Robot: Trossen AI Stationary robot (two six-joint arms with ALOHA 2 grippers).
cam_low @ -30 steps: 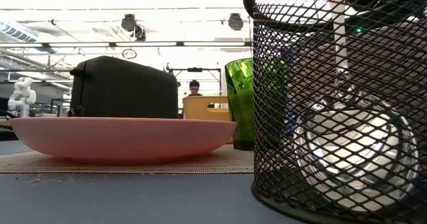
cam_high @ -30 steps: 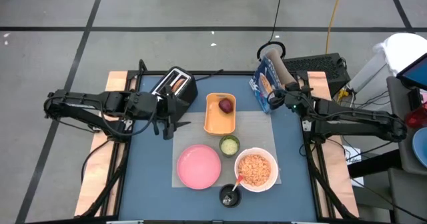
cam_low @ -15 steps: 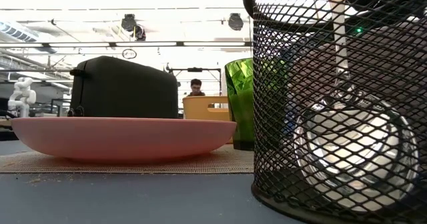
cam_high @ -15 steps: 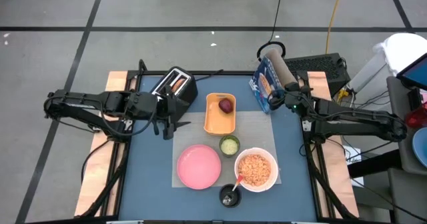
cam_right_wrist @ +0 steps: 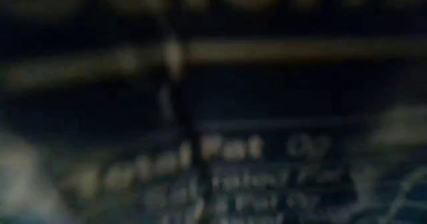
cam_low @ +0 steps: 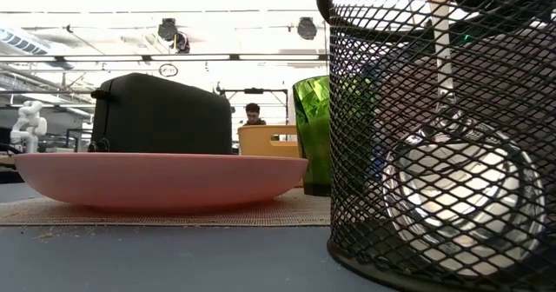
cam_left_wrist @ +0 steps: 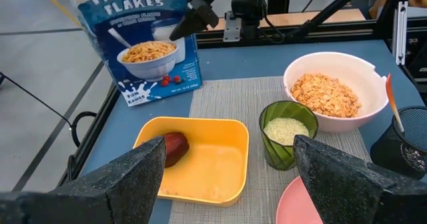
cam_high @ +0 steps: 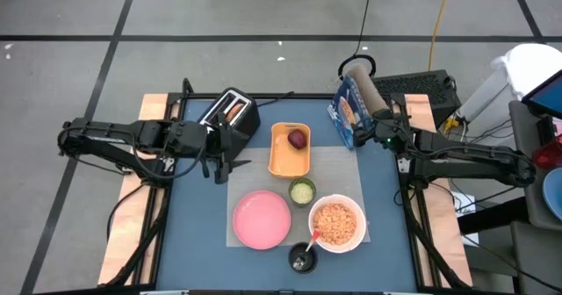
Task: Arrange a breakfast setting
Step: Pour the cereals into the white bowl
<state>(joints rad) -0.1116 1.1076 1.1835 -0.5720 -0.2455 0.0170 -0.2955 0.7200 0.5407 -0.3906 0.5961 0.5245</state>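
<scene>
Table [cam_high: 202,260] carries the whole setting, and the woven mat [cam_high: 338,159] at its centre holds most of it. The black-and-silver toaster [cam_high: 230,112] stands just beside the left gripper [cam_high: 223,165], with toast [cam_high: 234,110] in its slots. The cereal box [cam_high: 347,111] stands upright at the far right edge, against the right gripper [cam_high: 367,133].

Right gripper state: pressed against the box side, printed panel filling the right wrist view; whether the fingers are clenched on it cannot be told. Left gripper state: released, fingers [cam_left_wrist: 120,177] spread wide, grasping nothing, hovering just short of the tray.

Positions relative to the left gripper:
- Pink plate [cam_high: 261,219]: near, on the mat, bare.
- Orange tray [cam_high: 289,150]: directly ahead, holding the dark-red fruit [cam_high: 298,139].
- White bowl [cam_high: 336,224]: beyond the tray, filled with flakes.
- Mesh holder [cam_high: 302,257]: beside the bowl, with the red-handled spoon [cam_high: 314,239] standing in it.
- Green cup [cam_high: 301,190]: between tray and bowl, with pale contents.

Progress assessment: cereal appears poured and the cup filled. Probable remaining steps: backing away from the box, moving toast from toaster to plate, and placing the spoon.
</scene>
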